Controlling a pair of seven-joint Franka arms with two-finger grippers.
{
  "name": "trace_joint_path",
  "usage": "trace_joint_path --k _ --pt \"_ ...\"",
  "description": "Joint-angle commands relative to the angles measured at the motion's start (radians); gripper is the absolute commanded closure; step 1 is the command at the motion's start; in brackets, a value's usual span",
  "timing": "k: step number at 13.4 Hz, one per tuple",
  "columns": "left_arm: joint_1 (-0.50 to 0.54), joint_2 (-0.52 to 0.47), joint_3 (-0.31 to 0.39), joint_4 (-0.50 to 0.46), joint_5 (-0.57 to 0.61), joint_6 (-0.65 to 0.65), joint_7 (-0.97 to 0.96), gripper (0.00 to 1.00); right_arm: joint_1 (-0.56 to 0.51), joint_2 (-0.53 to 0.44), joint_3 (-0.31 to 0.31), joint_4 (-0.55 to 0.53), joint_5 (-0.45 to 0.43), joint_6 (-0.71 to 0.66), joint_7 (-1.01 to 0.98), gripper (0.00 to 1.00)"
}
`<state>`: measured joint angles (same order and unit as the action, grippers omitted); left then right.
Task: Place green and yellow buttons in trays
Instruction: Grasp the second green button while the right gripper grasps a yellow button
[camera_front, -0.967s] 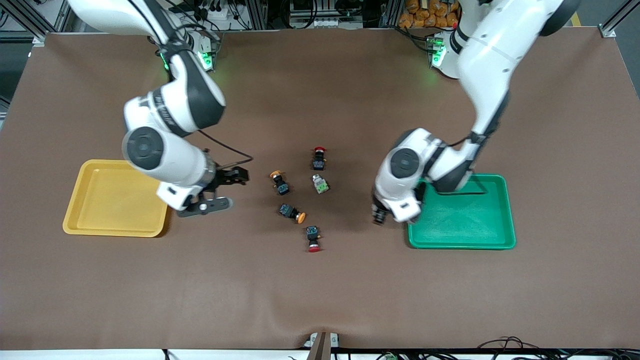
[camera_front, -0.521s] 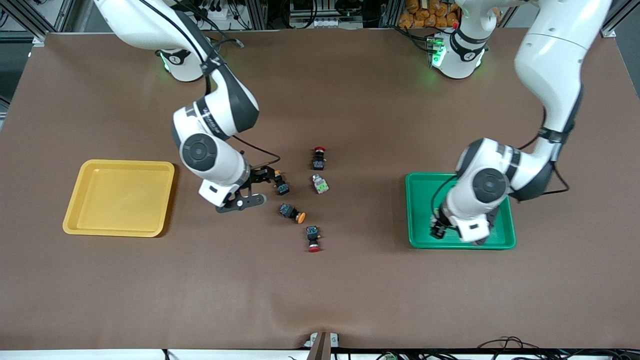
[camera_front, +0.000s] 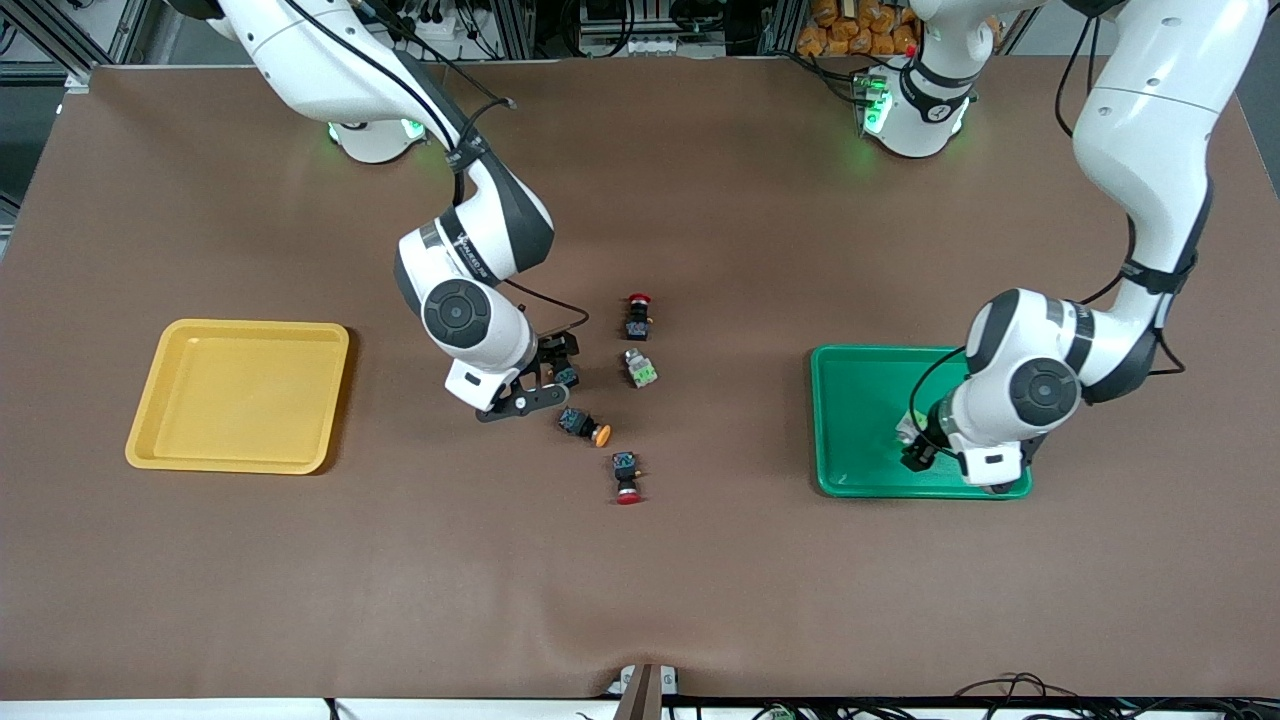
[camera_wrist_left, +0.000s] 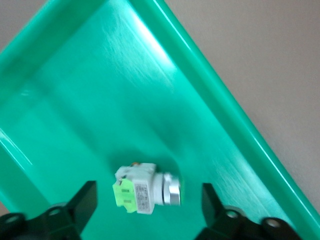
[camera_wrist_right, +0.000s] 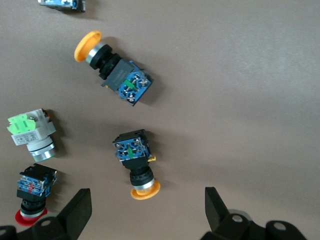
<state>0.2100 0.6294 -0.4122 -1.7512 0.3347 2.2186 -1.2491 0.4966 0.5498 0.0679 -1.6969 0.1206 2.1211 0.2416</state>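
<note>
My left gripper (camera_front: 915, 450) is open low over the green tray (camera_front: 860, 400). A whitish-grey button with a light-green part (camera_wrist_left: 142, 192) lies on the tray (camera_wrist_left: 100, 100) between the open fingers, touching neither. My right gripper (camera_front: 545, 378) is open over a black button with an orange-yellow cap (camera_wrist_right: 135, 162), its fingers on either side of the cap. A second yellow-capped button (camera_front: 585, 426) lies nearer the front camera and also shows in the right wrist view (camera_wrist_right: 112, 67). A second green button (camera_front: 641, 370) lies beside them. The yellow tray (camera_front: 240, 400) holds nothing.
Two black red-capped buttons lie in the middle cluster: one (camera_front: 638, 315) farther from the front camera than the green button, one (camera_front: 626, 478) nearest to it. The brown mat (camera_front: 640, 580) covers the table.
My left gripper has moved from the green tray's edge to over the tray; the green button now lies between its open fingers. My right gripper has moved from beside the yellow tray to the button cluster.
</note>
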Motion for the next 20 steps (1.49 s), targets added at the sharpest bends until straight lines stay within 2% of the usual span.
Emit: trace_joint_path --k 1,5,10,13,15,16,17,18,20 --pt "0.012 -0.054 -0.08 -0.031 -0.002 -0.046 -0.03 0.0 0.03 0.004 -0.008 -0.07 0.008 0.124 -0.008 0.0" --pt "-0.039 -0.037 -0.184 -0.024 0.001 -0.047 -0.128 0.0 0.05 0.028 -0.008 -0.116 0.007 0.213 -0.007 0.0" --pt "-0.254 0.07 -0.185 0.074 0.012 -0.002 -0.252 0.0 0.071 0.071 -0.01 -0.126 0.002 0.286 -0.002 0.0" --pt "-0.366 0.096 -0.152 0.079 0.007 0.059 -0.286 0.0 0.092 0.087 -0.016 -0.127 -0.005 0.299 0.005 0.01" --pt "-0.383 0.133 -0.152 0.079 0.006 0.136 -0.288 0.0 0.085 0.087 -0.016 -0.162 -0.045 0.345 -0.002 0.3" --pt "-0.4 0.147 -0.152 0.081 0.003 0.156 -0.288 0.0 0.079 0.085 -0.016 -0.165 -0.061 0.344 -0.004 0.66" --pt "-0.415 0.151 -0.152 0.081 0.001 0.161 -0.288 0.07 0.076 0.082 -0.016 -0.164 -0.059 0.335 -0.004 0.93" --pt "-0.426 0.159 -0.152 0.081 -0.002 0.159 -0.288 0.15 0.07 0.075 -0.014 -0.161 -0.059 0.329 0.004 1.0" --pt "-0.437 0.171 -0.152 0.114 -0.005 0.161 -0.294 0.19 0.05 0.043 -0.014 -0.149 -0.058 0.236 0.012 1.0"
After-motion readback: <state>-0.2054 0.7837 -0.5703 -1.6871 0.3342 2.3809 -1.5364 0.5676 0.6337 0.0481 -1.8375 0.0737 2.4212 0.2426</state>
